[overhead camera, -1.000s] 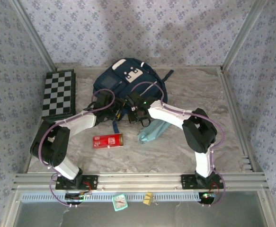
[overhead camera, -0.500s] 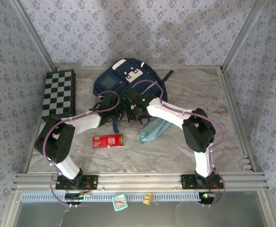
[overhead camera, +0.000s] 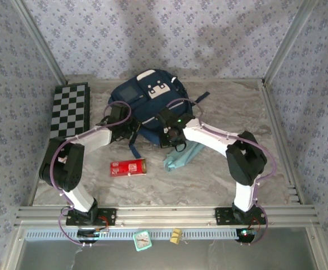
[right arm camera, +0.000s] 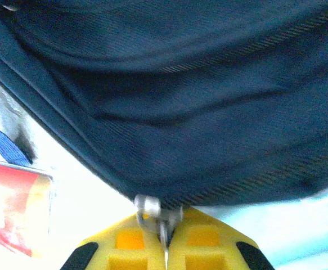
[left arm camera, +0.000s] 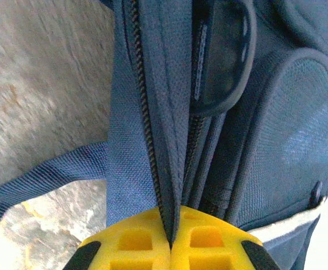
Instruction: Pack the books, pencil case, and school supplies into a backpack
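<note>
Top external view, from the left: a black-and-white chequered board (overhead camera: 70,111) lies flat at the far left edge of the marble-patterned table (overhead camera: 225,101), well apart from everything else. Next to it the left arm reaches in toward the near left side of the navy backpack (overhead camera: 147,95), which lies at the far middle of the table with its white patches facing up; the left gripper (overhead camera: 131,130) sits right at the bag's edge. A dark strap (overhead camera: 134,147) trails from the bag toward the near side. Just nearer than that, the red box (overhead camera: 127,167) lies flat on bare table between the two arms, touching neither. The right gripper (overhead camera: 166,135) meets the bag's near edge in the middle, and the light teal pencil case (overhead camera: 182,157) lies slanted just beside and partly under the right forearm. Left wrist view: the left gripper (left arm camera: 171,242) has its yellow pads pressed together on a fold of the bag's fabric along the zipper (left arm camera: 147,112). Right wrist view: the right gripper (right arm camera: 165,247) pinches a small metal zipper pull (right arm camera: 152,216) under the dark bulk of the bag, with the red box blurred at far left.
</note>
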Motion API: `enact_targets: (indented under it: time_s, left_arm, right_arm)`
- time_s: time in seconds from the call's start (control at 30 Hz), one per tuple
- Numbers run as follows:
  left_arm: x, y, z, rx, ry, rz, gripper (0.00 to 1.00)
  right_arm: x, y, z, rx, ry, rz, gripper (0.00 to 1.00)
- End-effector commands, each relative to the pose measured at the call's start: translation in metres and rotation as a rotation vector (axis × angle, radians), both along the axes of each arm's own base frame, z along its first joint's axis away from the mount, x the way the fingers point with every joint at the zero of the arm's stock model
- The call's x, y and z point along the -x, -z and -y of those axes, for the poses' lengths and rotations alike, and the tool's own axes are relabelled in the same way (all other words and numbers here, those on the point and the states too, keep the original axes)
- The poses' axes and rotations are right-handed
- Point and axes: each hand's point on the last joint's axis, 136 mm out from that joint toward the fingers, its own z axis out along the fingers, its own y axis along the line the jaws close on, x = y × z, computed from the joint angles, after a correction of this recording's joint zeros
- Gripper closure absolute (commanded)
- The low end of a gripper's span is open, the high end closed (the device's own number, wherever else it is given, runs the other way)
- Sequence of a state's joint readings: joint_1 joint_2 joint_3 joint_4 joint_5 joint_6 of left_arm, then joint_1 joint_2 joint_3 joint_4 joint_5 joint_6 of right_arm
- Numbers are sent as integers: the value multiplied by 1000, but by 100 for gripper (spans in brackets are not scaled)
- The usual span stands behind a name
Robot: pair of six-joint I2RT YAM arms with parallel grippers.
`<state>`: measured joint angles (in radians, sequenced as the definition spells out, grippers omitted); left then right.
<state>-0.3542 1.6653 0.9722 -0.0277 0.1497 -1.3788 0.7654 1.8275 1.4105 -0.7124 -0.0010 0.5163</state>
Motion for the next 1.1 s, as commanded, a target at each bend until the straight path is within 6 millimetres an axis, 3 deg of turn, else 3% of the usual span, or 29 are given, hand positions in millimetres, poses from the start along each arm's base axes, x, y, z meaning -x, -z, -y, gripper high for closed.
enact_targets:
  time_s: [0.0, 0.27, 0.5, 0.57, 0.63, 0.77, 0.9, 1.07]
  left_arm:
    - [-44, -14, -51, -96, -101, 100, 100]
    - [-79, -24, -73, -99, -58, 124, 100]
    - [-103, -38, -73, -126, 39, 143, 100]
    - [-102, -39, -74, -125, 47, 152, 90]
    - [-95, -39, -78, -126, 59, 156, 75]
    - [-67, -37, -85, -149, 78, 122, 56]
    - [-27, -36, -70, -73, 107, 65, 39]
    - [18, -39, -43, -13, 67, 51, 27]
  right_arm:
    - [27, -5, 48, 109, 25, -100, 100]
    - [-2, -13, 67, 86, 66, -53, 100]
    - [-11, -22, 2, -15, -79, 8, 100]
    - [-16, -21, -3, -5, -81, 20, 100]
    - [-18, -20, -8, -24, -86, 23, 100]
    - [-19, -24, -12, -55, -97, 63, 100]
    - [-15, -25, -20, -58, -124, 79, 100]
    - [-13, -21, -27, -94, -141, 89, 100]
